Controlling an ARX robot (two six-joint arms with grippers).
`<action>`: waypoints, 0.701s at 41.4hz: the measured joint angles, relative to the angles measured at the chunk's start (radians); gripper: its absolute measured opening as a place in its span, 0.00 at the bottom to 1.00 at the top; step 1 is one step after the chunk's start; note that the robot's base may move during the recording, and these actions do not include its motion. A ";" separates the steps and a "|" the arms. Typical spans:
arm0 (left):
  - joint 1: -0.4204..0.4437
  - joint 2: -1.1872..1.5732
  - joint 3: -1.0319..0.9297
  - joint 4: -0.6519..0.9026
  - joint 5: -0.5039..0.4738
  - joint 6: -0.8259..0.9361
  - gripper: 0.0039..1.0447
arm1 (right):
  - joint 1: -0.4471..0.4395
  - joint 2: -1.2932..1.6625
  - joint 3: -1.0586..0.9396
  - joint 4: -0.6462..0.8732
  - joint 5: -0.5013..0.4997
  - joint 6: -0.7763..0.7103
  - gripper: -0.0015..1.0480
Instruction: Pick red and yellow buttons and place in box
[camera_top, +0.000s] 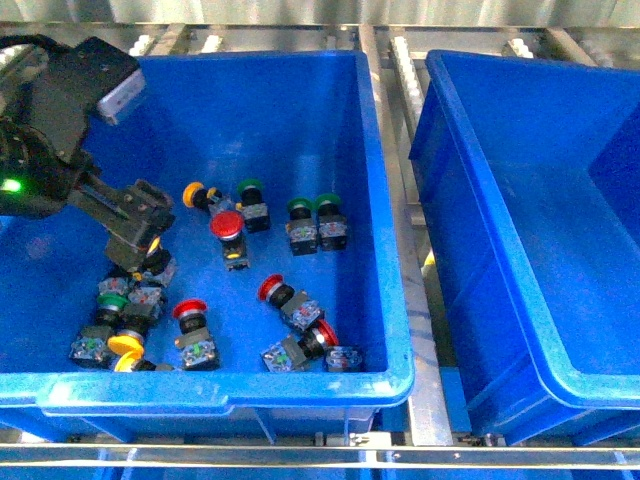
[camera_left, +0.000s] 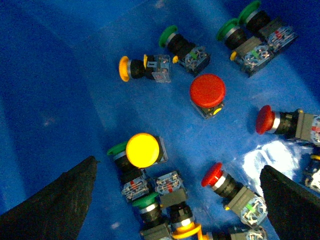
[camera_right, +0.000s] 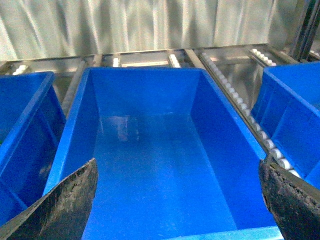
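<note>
I am hanging my left fingers (camera_left: 60, 200) wide apart inside the bin (camera_top: 385, 200) that is carrying the loose buttons, and they are gripping nothing. Between the two fingers, closer to the one showing in the lower left corner of the left wrist view, a yellow button (camera_left: 142, 150) is standing cap-up, pressed against a green button (camera_left: 118, 149) and the grey blocks of its neighbours. Closer to the other finger a red button (camera_left: 212, 175) is lying on its side. Beyond the fingertips, further into the bin, a second red button (camera_left: 207, 90) is sitting cap-up by itself, and a third red button (camera_left: 265, 120) is lying just beside it. Further off still, a second yellow button (camera_left: 125, 68) is lying on its side, touching another green one (camera_left: 169, 36).

My right fingers (camera_right: 55, 205) are also spread wide and holding nothing — they are held back in front of the box (camera_right: 80, 125), whose blue floor is showing between them. In the front view the box (camera_top: 450, 230) is sitting just beside the bin, with a metal roller track (camera_top: 400, 110) running between the two.
</note>
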 joint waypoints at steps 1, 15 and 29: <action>0.000 0.023 0.016 -0.005 -0.003 0.000 0.93 | 0.000 0.000 0.000 0.000 0.000 0.000 0.93; -0.055 0.293 0.312 -0.098 0.007 -0.019 0.93 | 0.000 0.000 0.000 0.000 0.000 0.000 0.93; -0.078 0.475 0.550 -0.190 0.019 -0.026 0.93 | 0.000 0.000 0.000 0.000 0.000 0.000 0.93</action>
